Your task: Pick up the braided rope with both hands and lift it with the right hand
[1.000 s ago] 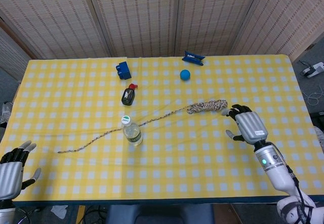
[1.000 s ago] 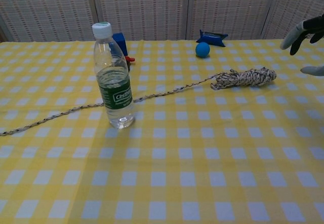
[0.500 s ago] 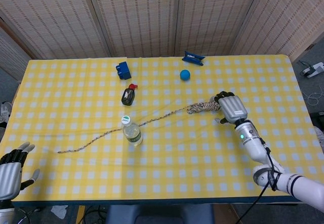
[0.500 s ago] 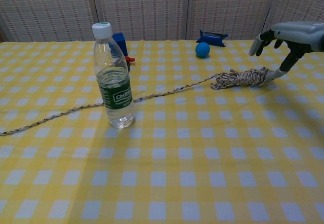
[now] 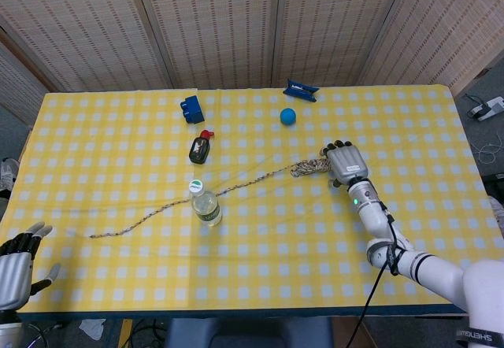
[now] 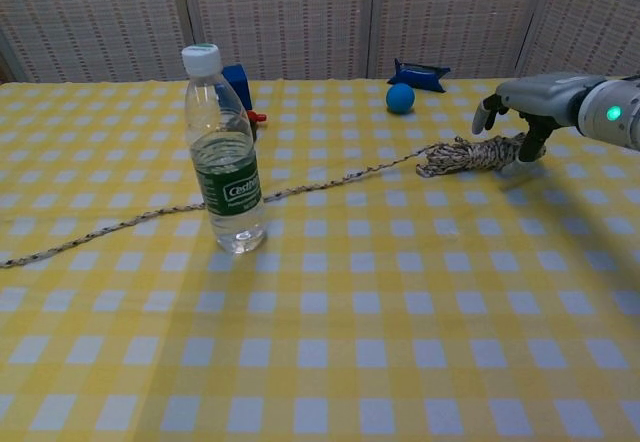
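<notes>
Head view: looks steeply down from high above the near edge of the yellow-and-white checked tablecloth (image 5: pixel 118 127), taking in the whole table, with woven reed screens (image 5: pixel 220 25) at 12 o'clock.
Chest view: sits low and close, looking obliquely down towards 12 o'clock.
Shared: the clear plastic water bottle with white cap (image 5: pixel 205 204) (image 6: pixel 225 152), the small blue ball (image 5: pixel 288 116) (image 6: pixel 400 98) and the tabletop between them.

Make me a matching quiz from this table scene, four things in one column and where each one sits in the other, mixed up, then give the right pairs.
Things:
1. water bottle
2. blue ball
3. right robot hand
4. left robot hand

Places:
A. at the near left table corner, away from the rope
B. over the bundled end of the braided rope
C. standing beside the rope's thin strand
D. near the far edge, by a blue packet

Pairs: 1-C, 2-D, 3-B, 4-A
</notes>
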Action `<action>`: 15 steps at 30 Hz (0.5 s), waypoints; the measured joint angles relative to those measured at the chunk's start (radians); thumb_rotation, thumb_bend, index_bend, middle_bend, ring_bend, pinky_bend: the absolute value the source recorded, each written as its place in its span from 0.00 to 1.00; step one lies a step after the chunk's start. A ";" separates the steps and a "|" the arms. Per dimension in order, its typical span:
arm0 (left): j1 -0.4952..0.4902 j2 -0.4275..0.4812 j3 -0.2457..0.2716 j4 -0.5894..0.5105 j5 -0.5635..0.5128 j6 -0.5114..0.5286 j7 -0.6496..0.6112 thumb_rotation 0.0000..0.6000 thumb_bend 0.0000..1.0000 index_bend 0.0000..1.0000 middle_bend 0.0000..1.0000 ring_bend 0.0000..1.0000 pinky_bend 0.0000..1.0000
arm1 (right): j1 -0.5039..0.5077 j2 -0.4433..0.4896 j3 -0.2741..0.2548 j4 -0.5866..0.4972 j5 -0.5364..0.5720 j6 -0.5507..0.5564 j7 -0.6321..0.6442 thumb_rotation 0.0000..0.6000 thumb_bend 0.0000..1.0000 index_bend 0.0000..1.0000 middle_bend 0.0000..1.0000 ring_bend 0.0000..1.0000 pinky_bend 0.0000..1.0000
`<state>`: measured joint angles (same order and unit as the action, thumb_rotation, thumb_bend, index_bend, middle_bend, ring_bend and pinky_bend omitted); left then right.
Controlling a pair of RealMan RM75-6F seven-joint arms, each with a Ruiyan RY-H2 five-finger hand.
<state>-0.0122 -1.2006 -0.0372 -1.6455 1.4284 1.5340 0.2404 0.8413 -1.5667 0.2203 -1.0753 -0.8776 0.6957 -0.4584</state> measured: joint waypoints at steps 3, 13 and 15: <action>-0.002 -0.001 -0.001 0.002 -0.001 -0.004 0.000 1.00 0.29 0.25 0.17 0.20 0.22 | 0.015 -0.020 -0.002 0.036 0.021 -0.011 -0.008 1.00 0.18 0.26 0.24 0.14 0.21; -0.003 -0.002 -0.002 0.004 -0.008 -0.011 0.000 1.00 0.29 0.25 0.17 0.20 0.22 | 0.051 -0.080 -0.013 0.151 0.072 -0.055 -0.022 1.00 0.21 0.26 0.30 0.14 0.21; -0.003 -0.003 -0.002 0.004 -0.008 -0.011 0.000 1.00 0.29 0.25 0.17 0.20 0.22 | 0.055 -0.088 -0.016 0.164 0.079 -0.062 -0.023 1.00 0.21 0.26 0.32 0.14 0.21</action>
<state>-0.0155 -1.2033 -0.0388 -1.6418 1.4202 1.5232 0.2409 0.8968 -1.6552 0.2040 -0.9113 -0.7990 0.6333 -0.4814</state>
